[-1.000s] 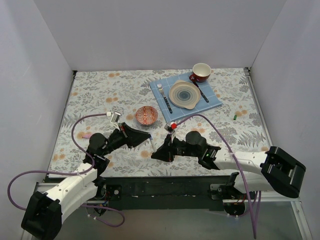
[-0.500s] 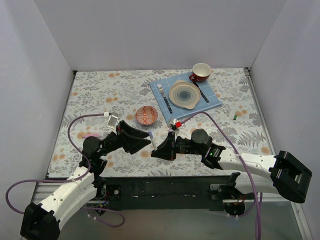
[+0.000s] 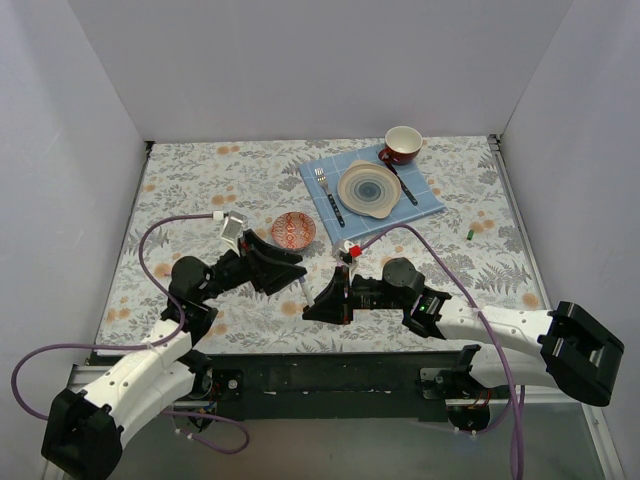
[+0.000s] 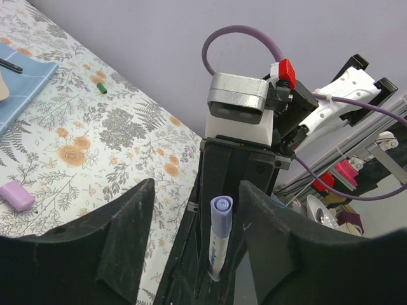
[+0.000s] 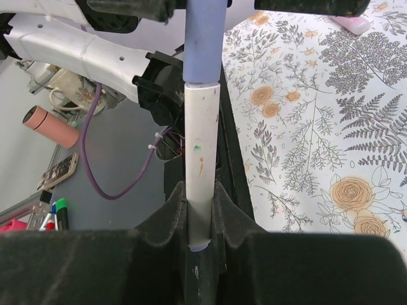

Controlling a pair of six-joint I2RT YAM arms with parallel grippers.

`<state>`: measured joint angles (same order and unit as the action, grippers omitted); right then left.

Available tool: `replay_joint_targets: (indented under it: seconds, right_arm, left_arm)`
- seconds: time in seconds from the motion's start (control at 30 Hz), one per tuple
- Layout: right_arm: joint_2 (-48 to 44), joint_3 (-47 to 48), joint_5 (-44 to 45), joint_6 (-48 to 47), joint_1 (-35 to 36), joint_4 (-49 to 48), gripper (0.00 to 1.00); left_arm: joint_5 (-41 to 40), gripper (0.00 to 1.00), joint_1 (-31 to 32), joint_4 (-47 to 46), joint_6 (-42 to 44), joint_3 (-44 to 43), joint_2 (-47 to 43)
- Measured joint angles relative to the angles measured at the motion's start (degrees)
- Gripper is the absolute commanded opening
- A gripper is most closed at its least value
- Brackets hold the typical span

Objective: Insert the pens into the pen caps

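My right gripper (image 5: 202, 190) is shut on the white barrel of a pen (image 5: 202, 152) and holds it upright. A blue-lilac cap (image 5: 205, 38) sits on the pen's upper end. In the left wrist view the capped pen (image 4: 219, 238) stands between the wide-open fingers (image 4: 127, 241) of my left gripper (image 4: 197, 190), touching neither. In the top view the left gripper (image 3: 292, 270) and the right gripper (image 3: 320, 303) meet at the table's near middle. A pink-lilac cap (image 4: 17, 195) and a tiny green cap (image 4: 100, 89) lie on the cloth.
The green cap (image 3: 469, 232) lies at the right. A small red patterned bowl (image 3: 293, 231) stands just beyond the grippers. A blue mat (image 3: 425, 200) with plate, fork and dark cutlery, and a red cup (image 3: 403, 144), are at the back. A pink thing (image 5: 350, 24) lies beyond the left gripper.
My left gripper has opened around the capped end of the pen. The right gripper still holds the pen in about the same place.
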<state>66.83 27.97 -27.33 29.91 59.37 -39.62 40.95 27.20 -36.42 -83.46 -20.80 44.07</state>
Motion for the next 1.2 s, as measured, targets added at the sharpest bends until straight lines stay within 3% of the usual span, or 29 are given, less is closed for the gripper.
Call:
replay_joint_targets:
  seconds: [0.07, 0.23, 0.43, 0.67, 0.83, 1.2]
  right_arm:
    - [0.0, 0.0, -0.1, 0.1, 0.0, 0.0, 0.01]
    - [0.0, 0.0, -0.2, 0.4, 0.0, 0.2, 0.01]
    - [-0.5, 1.5, 0.1, -0.7, 0.3, 4.0, 0.01]
    - [0.4, 10.4, -1.8, -4.8, -0.1, 18.9, 0.01]
    - [1.2, 13.9, -2.3, -7.1, -0.9, 22.1, 0.01]
    - [4.2, 17.1, -7.0, -9.8, -4.6, 28.0, 0.01]
  left_arm:
    - [0.1, 0.45, 0.0, 0.0, 0.0, -0.2, 0.4]
    - [2.4, 0.0, 0.0, -3.1, -1.6, -0.3, 1.4]
    - [4.7, 0.0, -0.1, -14.4, -7.4, 3.5, 2.9]
    - [-1.2, 0.0, -0.7, -27.9, -14.2, 9.4, 3.6]
    - [-5.7, 0.0, -0.4, -36.9, -18.1, 11.0, 6.8]
    - [-14.2, 0.0, 2.1, -41.7, -19.0, 14.8, 10.4]
